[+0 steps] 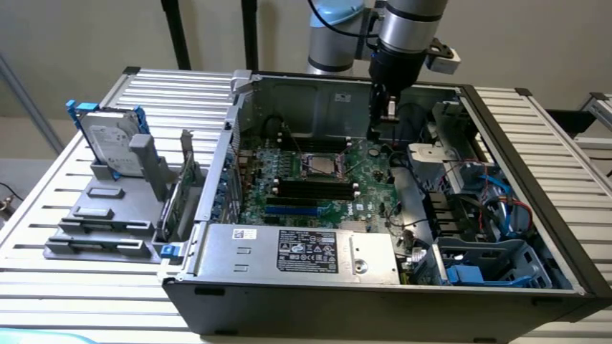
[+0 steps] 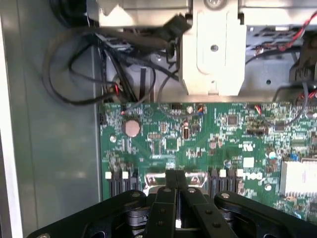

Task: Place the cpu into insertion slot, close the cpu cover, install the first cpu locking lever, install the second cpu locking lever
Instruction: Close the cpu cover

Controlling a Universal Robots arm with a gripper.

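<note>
Table slats (image 1: 96, 294) carry open computer case (image 1: 383, 304) before pale wall (image 1: 77, 36); hand (image 2: 174, 174) pressed together.

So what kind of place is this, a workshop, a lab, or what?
Most likely a robotics lab bench for computer assembly: an open desktop case sits on a slatted metal table, a robot arm reaches down over its motherboard, and a hard drive stands in a grey fixture beside it.

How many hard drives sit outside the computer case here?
1. The hard drive stands upright in the grey rack, on the exterior view's left of the computer case. Others may sit hidden inside the case.
</note>
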